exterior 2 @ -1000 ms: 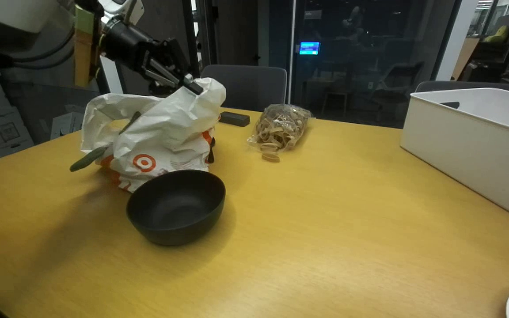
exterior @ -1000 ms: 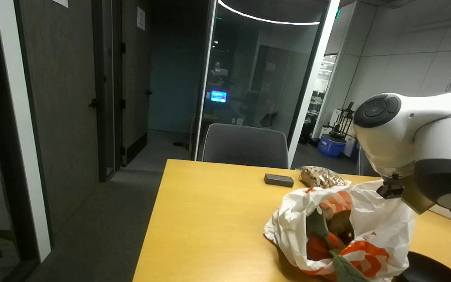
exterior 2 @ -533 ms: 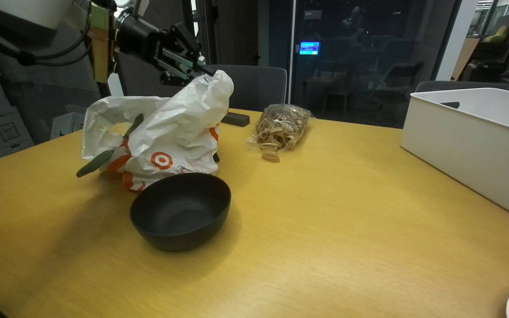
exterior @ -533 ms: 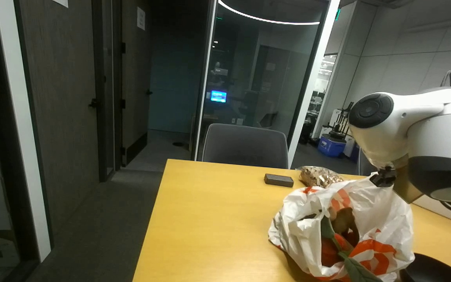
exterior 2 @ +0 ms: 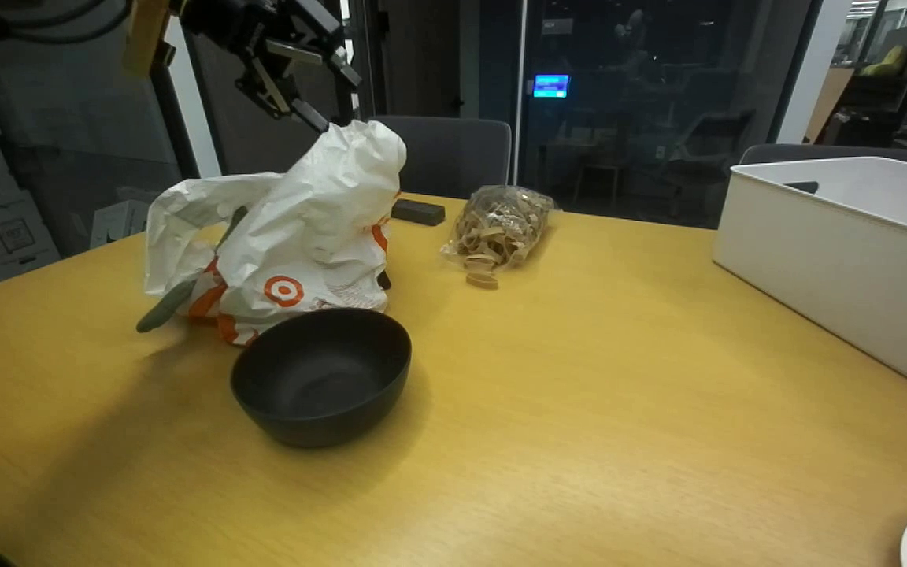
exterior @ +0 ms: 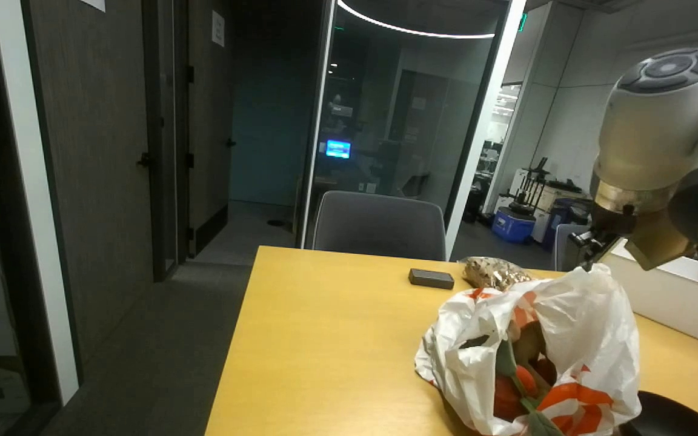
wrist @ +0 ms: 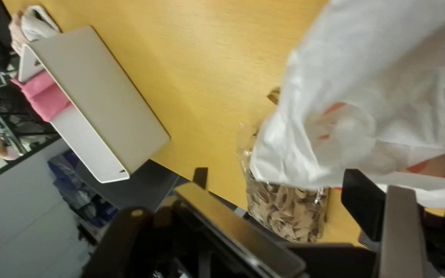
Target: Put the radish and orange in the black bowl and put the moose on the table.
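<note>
1. Jaws have lifted and spread wide near the white bag.
2. Red bullseye logo; small print unreadable.
3. Black bowl on surface, beside bag.
4. Red-orange contents partly hidden, unidentifiable.

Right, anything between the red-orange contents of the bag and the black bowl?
Yes: the side of the white bag stands between the red-orange contents inside and the black bowl outside. They likely must come out through its opening.
</note>
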`<state>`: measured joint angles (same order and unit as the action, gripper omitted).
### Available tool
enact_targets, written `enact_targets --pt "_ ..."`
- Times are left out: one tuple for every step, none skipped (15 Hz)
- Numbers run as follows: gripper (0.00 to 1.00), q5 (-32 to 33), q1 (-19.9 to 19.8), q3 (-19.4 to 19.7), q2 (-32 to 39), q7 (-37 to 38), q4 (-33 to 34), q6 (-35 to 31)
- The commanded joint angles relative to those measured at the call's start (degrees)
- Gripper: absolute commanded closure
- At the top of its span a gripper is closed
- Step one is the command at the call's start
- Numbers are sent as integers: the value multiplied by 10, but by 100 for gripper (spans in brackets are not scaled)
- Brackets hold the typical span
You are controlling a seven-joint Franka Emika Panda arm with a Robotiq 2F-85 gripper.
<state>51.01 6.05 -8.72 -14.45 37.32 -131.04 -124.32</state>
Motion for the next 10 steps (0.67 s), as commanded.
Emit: enact_targets --pt "0 -83 24 2 -44 -82 -37 -70" --pt "0 -107 28 -2 -48 -103 -47 -89" --pt "0 -129 35 -9 -50 -119 -58 -107" --pt "0 -154 42 -12 -51 -141 -67 -126" --pt "0 -181 50 -15 -51 -175 -73 -131" --pt "0 -218 59 -15 -53 -218 -74 -127" --pt "0 -180 28 -35 -35 -160 -61 -114" --pt "0 -202 34 -38 -35 -183 -65 -115" --pt "0 -211 37 -39 -36 -194 -66 -116" --pt "0 -214 38 -39 -37 -200 -66 -116"
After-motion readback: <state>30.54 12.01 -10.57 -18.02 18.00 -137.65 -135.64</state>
